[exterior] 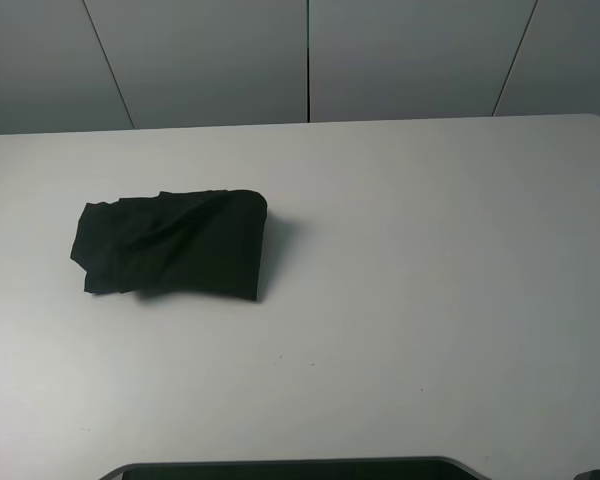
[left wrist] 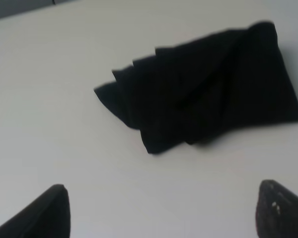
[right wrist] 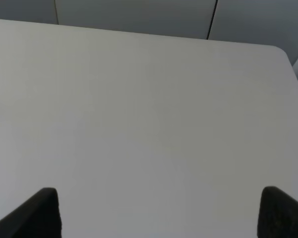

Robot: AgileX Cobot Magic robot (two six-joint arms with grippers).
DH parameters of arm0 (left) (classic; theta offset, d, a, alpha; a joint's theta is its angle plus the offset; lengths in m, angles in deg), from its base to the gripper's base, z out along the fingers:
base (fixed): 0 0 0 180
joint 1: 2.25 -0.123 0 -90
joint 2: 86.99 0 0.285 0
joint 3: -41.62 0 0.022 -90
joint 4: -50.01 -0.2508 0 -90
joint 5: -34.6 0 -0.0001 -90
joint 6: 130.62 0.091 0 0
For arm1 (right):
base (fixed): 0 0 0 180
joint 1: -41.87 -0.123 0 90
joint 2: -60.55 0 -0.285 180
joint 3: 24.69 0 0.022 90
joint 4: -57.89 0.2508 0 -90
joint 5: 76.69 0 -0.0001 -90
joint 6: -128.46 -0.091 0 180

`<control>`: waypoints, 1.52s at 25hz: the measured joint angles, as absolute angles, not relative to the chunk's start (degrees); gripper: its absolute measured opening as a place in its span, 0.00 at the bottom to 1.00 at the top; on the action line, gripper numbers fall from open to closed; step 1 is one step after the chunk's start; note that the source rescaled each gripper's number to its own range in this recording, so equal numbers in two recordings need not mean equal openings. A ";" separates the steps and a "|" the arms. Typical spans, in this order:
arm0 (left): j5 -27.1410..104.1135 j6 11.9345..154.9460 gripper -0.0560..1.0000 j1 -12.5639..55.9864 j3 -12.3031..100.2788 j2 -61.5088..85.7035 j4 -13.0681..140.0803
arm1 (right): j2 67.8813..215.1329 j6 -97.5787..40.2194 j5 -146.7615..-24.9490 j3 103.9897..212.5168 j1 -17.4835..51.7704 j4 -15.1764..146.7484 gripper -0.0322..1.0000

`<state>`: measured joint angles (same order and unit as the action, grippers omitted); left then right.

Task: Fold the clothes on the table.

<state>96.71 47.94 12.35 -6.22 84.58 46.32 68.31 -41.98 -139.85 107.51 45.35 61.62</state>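
The clothes [exterior: 172, 245] lie as a compact black bundle, folded over in layers, on the left half of the white table [exterior: 410, 280]. The left wrist view shows the same bundle [left wrist: 208, 87], its stacked edges stepped at one end. My left gripper [left wrist: 161, 210] hangs open above bare tabletop a short way from the bundle, holding nothing. My right gripper [right wrist: 156, 213] is open too, over empty white table [right wrist: 149, 109] with no cloth between its fingers. Neither gripper appears in the exterior high view.
Grey wall panels [exterior: 310, 60] stand behind the table's far edge. A dark base edge [exterior: 290, 468] runs along the near side. The right wrist view shows the table's rounded far corner [right wrist: 283, 52].
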 joint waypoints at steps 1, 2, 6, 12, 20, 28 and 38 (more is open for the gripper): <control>97.11 47.94 0.97 10.77 -6.13 84.85 46.32 | 68.31 -41.87 -139.85 107.51 45.35 61.62 0.87; 97.22 47.94 0.97 9.49 -6.00 84.83 46.32 | 68.31 -41.87 -139.85 107.51 45.35 61.62 0.87; 97.79 47.94 0.97 4.34 -5.77 84.97 46.20 | 68.31 -41.87 -139.85 107.51 44.87 61.62 0.87; 98.03 48.04 0.97 1.71 -5.67 85.23 46.08 | 68.31 -41.87 -139.85 107.51 44.74 61.62 0.87; 98.26 48.04 0.97 1.28 -5.67 85.23 46.08 | 68.31 -41.87 -139.85 107.51 44.74 61.62 0.87; 98.26 48.04 0.97 1.24 -5.67 85.23 46.08 | 68.31 -41.87 -139.85 107.51 44.74 61.72 0.87; 98.26 48.04 0.97 1.24 -5.67 85.23 46.08 | 68.31 -41.87 -139.85 107.51 45.48 61.72 0.87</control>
<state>98.26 48.04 1.24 -5.67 85.23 46.08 68.31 -41.87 -139.85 107.51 45.48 61.72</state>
